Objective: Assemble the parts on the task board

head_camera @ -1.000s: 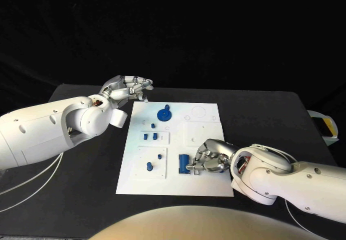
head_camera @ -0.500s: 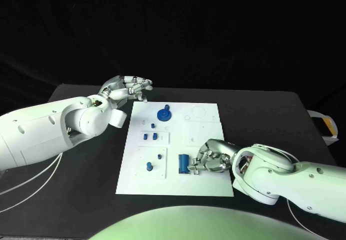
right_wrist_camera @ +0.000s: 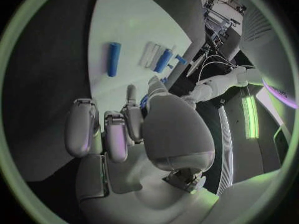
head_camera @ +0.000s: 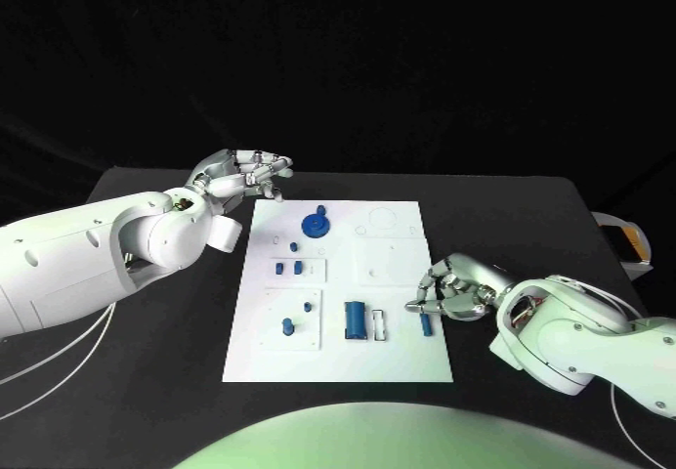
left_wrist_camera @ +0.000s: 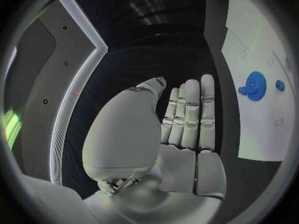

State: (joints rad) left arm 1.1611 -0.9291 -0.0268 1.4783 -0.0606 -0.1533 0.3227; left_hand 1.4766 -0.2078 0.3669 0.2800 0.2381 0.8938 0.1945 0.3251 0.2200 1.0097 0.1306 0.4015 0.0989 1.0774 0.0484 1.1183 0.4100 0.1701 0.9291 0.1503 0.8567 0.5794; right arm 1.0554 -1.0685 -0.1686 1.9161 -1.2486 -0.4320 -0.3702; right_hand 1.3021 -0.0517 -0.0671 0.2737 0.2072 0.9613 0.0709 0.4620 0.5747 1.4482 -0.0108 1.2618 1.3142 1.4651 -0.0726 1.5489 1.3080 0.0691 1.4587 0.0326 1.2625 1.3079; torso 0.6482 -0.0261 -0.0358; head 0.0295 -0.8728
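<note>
The white task board (head_camera: 388, 264) lies mid-table. On it are a blue gear (head_camera: 318, 226), several small blue parts (head_camera: 289, 265) on its left half, and a blue block (head_camera: 356, 319) beside a white slot (head_camera: 378, 322). A short blue peg (head_camera: 427, 324) lies loose near the board's right edge. My right hand (head_camera: 458, 288) hovers well above the peg with its fingers curled, holding nothing. The right wrist view shows that hand (right_wrist_camera: 124, 129), the peg (right_wrist_camera: 113, 58) and the block (right_wrist_camera: 163, 60). My left hand (head_camera: 247, 174) hangs empty beyond the board's far left corner. The left wrist view shows its fingers (left_wrist_camera: 187, 114) straight, and the gear (left_wrist_camera: 254, 85).
A yellow and white object (head_camera: 627, 239) sits at the table's right edge. White cables (head_camera: 70, 362) run along the left side under my left arm. The black table (head_camera: 522, 215) surrounds the board.
My right hand has moved right, from over the blue block to the board's right edge. The blue peg now lies uncovered on the board. The left hand has barely moved.
</note>
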